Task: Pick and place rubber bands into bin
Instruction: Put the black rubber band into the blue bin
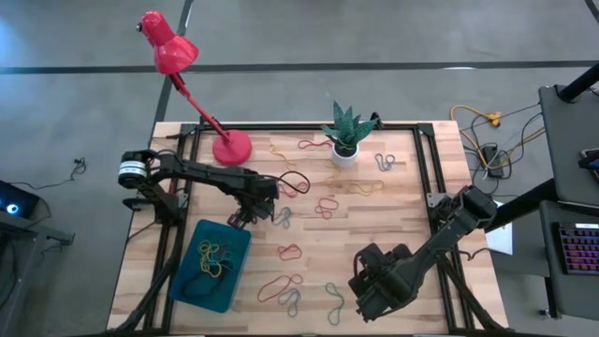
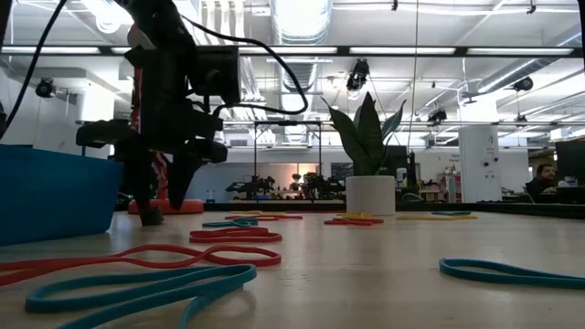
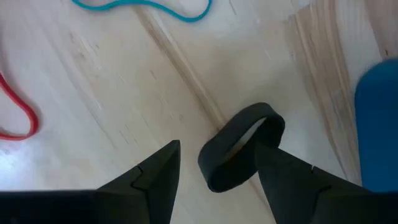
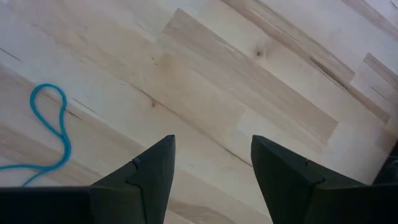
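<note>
Now the left gripper point(image 3: 217, 168) hangs wide over a dark band point(image 3: 241, 147) lying against one finger, bin point(image 1: 211, 265) just beside, so closing off-centre could flick it away.

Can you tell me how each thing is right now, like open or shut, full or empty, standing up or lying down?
left gripper: open, low over the table, a dark rubber band between its fingers, beside the bin.
right gripper: open, holding nothing, above bare wood.
bin: upright, several bands inside.
loose rubber bands: lying flat, scattered on the table.
lamp: standing; lit or not, cannot tell.
plant pot: upright.
</note>
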You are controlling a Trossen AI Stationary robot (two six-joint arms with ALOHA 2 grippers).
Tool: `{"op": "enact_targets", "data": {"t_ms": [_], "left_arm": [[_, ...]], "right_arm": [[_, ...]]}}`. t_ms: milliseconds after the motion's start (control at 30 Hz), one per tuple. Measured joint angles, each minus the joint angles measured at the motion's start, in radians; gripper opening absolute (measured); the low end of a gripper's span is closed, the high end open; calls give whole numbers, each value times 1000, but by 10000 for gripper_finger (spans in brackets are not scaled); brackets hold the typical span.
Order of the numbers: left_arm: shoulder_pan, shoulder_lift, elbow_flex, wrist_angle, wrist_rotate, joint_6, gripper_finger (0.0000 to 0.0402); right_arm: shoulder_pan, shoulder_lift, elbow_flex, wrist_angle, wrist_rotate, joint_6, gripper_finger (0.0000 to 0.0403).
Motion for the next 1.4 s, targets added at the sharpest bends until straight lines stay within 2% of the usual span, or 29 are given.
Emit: {"op": "enact_targets", "data": {"t_ms": [367, 500, 733, 800, 900, 1033, 1200, 1300, 1400], "left_arm": [[0, 0, -16, -3, 8, -3, 182], [0, 0, -17, -2, 8, -2, 135], [0, 0, -17, 20, 20, 0, 16], [0, 0, -15, 36, 17, 0, 6], [0, -2, 15, 10, -48, -8, 3], [0, -47, 121, -157, -64, -48, 1], [-40, -142, 316, -502, -38, -209, 0], [-78, -206, 413, -674, 65, -379, 0], [-143, -284, 431, -685, 215, -570, 0]], "right_arm": [[0, 0, 0, 3, -2, 0, 198], [0, -1, 0, 2, -2, 1, 198], [0, -1, 0, 1, -2, 1, 198], [0, -1, 0, 0, -2, 1, 198], [0, -1, 0, 0, -2, -2, 198], [-1, -1, 0, -1, -3, -19, 198], [-6, -2, 0, -2, -1, -27, 198], [-12, -2, 0, -2, 15, -48, 198], [-25, -2, 0, -1, 17, -89, 198]]}}
